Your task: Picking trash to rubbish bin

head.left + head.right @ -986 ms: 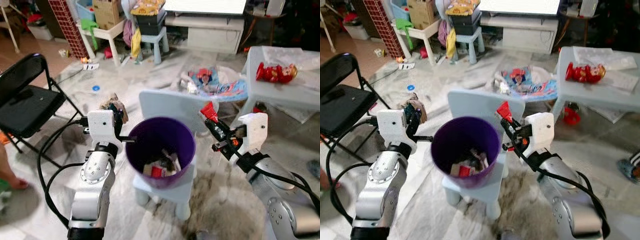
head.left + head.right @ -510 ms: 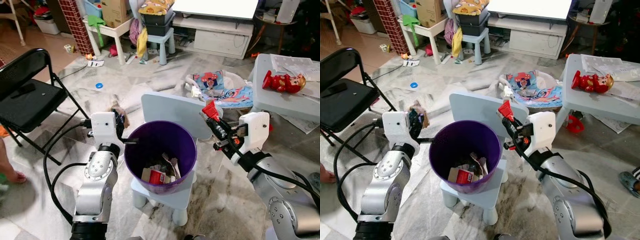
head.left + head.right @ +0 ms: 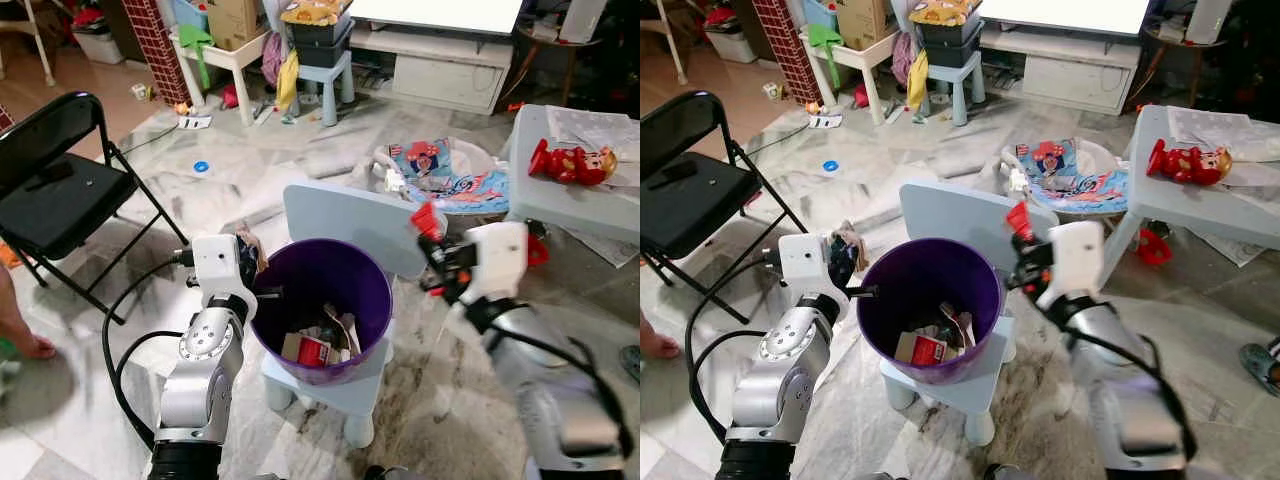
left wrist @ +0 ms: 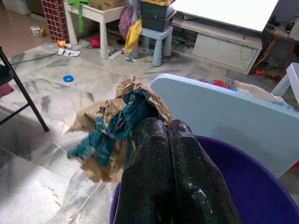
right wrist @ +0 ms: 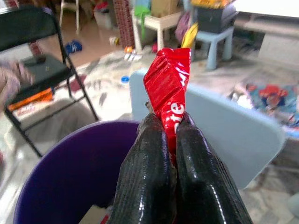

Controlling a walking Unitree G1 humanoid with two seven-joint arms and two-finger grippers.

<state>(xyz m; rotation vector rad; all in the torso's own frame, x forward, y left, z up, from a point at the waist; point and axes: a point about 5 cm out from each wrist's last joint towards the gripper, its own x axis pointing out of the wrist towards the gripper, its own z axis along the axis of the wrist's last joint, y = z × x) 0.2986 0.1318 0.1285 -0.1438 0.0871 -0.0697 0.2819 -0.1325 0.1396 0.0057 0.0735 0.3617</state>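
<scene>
A purple rubbish bin (image 3: 310, 285) stands on the seat of a small light-blue chair (image 3: 340, 218), with several bits of trash (image 3: 312, 350) at its bottom. My left gripper (image 4: 161, 122) is shut on a crumpled brown and teal paper (image 4: 114, 128), held just outside the bin's left rim (image 3: 248, 255). My right gripper (image 5: 169, 122) is shut on a red wrapper (image 5: 168, 81) that sticks up above the fingertips. It hovers at the bin's right rim, in front of the chair back, where the red wrapper (image 3: 428, 220) shows.
A black folding chair (image 3: 50, 190) stands to the left, with a person's foot (image 3: 28, 346) near it. A light-blue table (image 3: 560, 200) with a red toy (image 3: 568, 162) is at the right. A printed cloth (image 3: 445, 175) lies on the marble floor behind the bin.
The camera has shifted. My left gripper has come closer to the bin's left rim with the paper. My right arm is blurred and moving, the wrapper still beside the right rim.
</scene>
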